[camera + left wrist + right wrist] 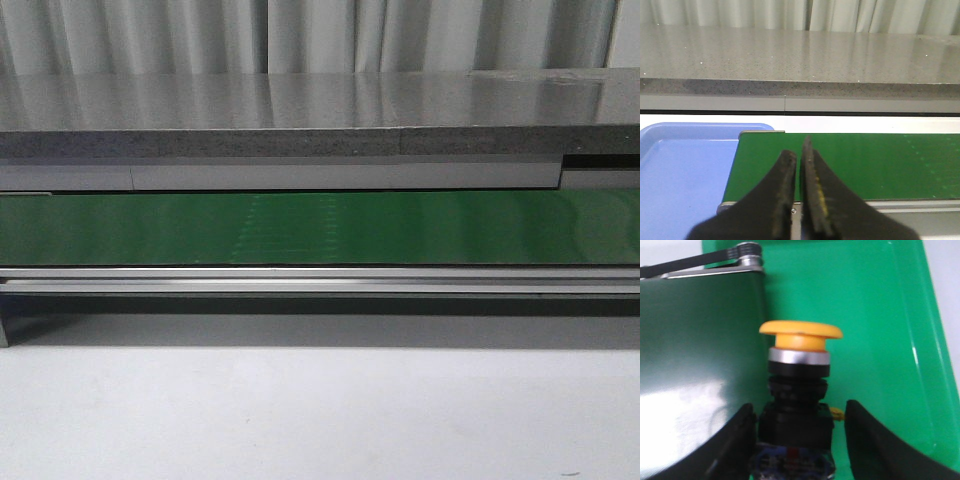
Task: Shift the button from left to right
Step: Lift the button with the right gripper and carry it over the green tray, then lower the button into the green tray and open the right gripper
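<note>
Yellow-capped, black-bodied button (799,385)

No text, label, brand, number or sign can be read in any view; the small blue and red marks on the button (795,405) are too blurred.

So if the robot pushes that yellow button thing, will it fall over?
Probably it could tip. The button has a wide yellow cap on top of a narrower black body, so it looks top-heavy. It looks hard and stiff, not squishy, so the right gripper, closed on it with a finger on each side, should hold it firmly. The rounded cap might roll if it falls.
</note>
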Available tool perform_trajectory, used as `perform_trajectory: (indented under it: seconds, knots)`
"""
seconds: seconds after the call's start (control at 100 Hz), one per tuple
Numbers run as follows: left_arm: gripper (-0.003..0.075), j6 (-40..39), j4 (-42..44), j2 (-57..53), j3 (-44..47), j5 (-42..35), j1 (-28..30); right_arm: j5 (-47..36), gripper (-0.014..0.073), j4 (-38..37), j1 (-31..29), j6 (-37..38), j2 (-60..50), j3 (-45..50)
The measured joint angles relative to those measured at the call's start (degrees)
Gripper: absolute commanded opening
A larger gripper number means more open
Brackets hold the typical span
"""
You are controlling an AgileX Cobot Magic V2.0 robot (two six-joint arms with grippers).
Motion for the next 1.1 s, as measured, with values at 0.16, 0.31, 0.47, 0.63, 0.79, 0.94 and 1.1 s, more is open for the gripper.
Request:
perform_trajectory:
  seconds: [0.16,0.31,0.47,0.63,0.79,0.94,1.1]
  knots:
    - [0.0005,0.0,0.0,0.0,0.0,0.0,0.0,-5.3,0.0178,-2.3,-3.4,0.1,2.1,0.0]
    - [0.0005,0.0,0.0,0.0,0.0,0.0,0.0,-8.5,0.0178,-3.7,-5.0,0.1,6.3,0.0]
    - [0.0005,0.0,0.0,0.0,0.0,0.0,0.0,-9.2,0.0184,-3.9,-5.3,0.1,12.2,-0.7]
    - [0.0005,0.0,0.0,0.0,0.0,0.0,0.0,-9.1,0.0184,-3.9,-5.3,0.1,16.9,-2.1]
    - [0.0005,0.0,0.0,0.0,0.0,0.0,0.0,-9.0,0.0243,-3.9,-5.3,0.1,18.9,-2.7]
    - [0.0005,0.0,0.0,0.0,0.0,0.0,0.0,-8.8,0.0351,-3.4,-5.3,0.1,20.0,-2.7]
    - [0.0005,0.0,0.0,0.0,0.0,0.0,0.0,-8.3,0.0378,-3.2,-5.3,0.1,20.6,-2.7]
